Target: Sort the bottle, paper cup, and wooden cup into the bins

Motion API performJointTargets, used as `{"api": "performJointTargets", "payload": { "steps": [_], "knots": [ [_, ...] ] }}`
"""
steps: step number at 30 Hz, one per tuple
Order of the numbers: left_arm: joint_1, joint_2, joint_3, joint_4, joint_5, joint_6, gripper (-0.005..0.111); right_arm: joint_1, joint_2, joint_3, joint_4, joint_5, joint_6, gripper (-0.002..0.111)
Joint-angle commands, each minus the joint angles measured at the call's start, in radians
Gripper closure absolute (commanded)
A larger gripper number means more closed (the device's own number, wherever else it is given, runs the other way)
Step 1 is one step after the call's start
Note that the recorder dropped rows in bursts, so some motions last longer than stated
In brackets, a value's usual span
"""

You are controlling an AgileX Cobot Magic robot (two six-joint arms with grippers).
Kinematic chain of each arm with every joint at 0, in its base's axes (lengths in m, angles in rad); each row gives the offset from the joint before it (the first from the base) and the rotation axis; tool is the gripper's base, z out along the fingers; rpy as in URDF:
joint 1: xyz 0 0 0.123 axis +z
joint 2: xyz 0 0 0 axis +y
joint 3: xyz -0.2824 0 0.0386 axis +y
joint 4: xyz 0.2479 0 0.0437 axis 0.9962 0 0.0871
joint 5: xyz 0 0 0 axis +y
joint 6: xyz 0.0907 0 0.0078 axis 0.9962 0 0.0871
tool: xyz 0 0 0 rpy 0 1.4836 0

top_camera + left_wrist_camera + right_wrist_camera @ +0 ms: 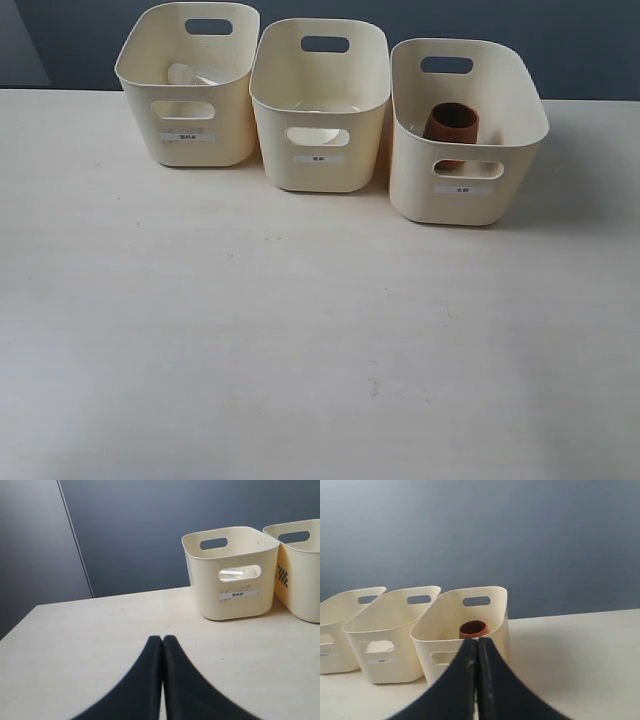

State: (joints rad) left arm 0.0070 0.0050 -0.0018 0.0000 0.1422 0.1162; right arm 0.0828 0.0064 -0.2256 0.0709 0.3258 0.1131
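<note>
Three cream-yellow bins stand in a row at the back of the table. The left bin [235, 130] holds the clear bottle [192, 75], lying tilted. Through the front cut-out of the middle bin [275, 150] a white shape [316, 136] shows, apparently the paper cup. The dark brown wooden cup [451, 122] stands upright in the right bin [415, 190] and also shows in the right wrist view [473, 629]. Neither gripper appears in the exterior view. My left gripper [162, 638] is shut and empty over the table, short of the left bin [232, 600]. My right gripper [477, 641] is shut and empty, facing the right bin [435, 630].
The pale table [300, 330] stretches in front of the bins. A dark blue-grey wall [560, 40] rises behind them. In the left wrist view the middle bin [300, 590] stands close beside the left one.
</note>
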Motion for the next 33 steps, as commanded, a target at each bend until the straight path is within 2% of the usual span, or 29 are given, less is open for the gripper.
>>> {"api": "performJointTargets", "payload": {
  "steps": [1, 7, 12, 21, 23, 26, 33],
  "knots": [
    [0.0, -0.005, 0.002, 0.0, -0.007, -0.002, 0.107, -0.013, -0.006, 0.12, -0.011, -0.126, 0.001, 0.109],
    [0.0, -0.005, 0.002, 0.0, -0.007, -0.002, 0.107, -0.013, -0.006, 0.226, -0.015, -0.289, -0.001, 0.109],
    [0.0, -0.005, 0.002, 0.0, -0.007, -0.002, 0.107, -0.013, -0.006, 0.226, -0.01, -0.168, -0.001, 0.109],
    [0.0, -0.005, 0.002, 0.0, -0.007, -0.002, 0.107, -0.013, -0.006, 0.226, 0.026, -0.149, 0.003, 0.109],
    [0.0, -0.005, 0.002, 0.0, -0.007, -0.002, 0.107, -0.047, -0.006, 0.226, -0.023, -0.179, -0.029, 0.109],
    [0.0, -0.005, 0.002, 0.0, -0.007, -0.002, 0.107, -0.111, -0.006, 0.226, -0.044, -0.182, -0.211, 0.109],
    [0.0, -0.005, 0.002, 0.0, -0.007, -0.002, 0.107, -0.111, -0.006, 0.226, -0.021, -0.179, -0.219, 0.109]
  ]
}}
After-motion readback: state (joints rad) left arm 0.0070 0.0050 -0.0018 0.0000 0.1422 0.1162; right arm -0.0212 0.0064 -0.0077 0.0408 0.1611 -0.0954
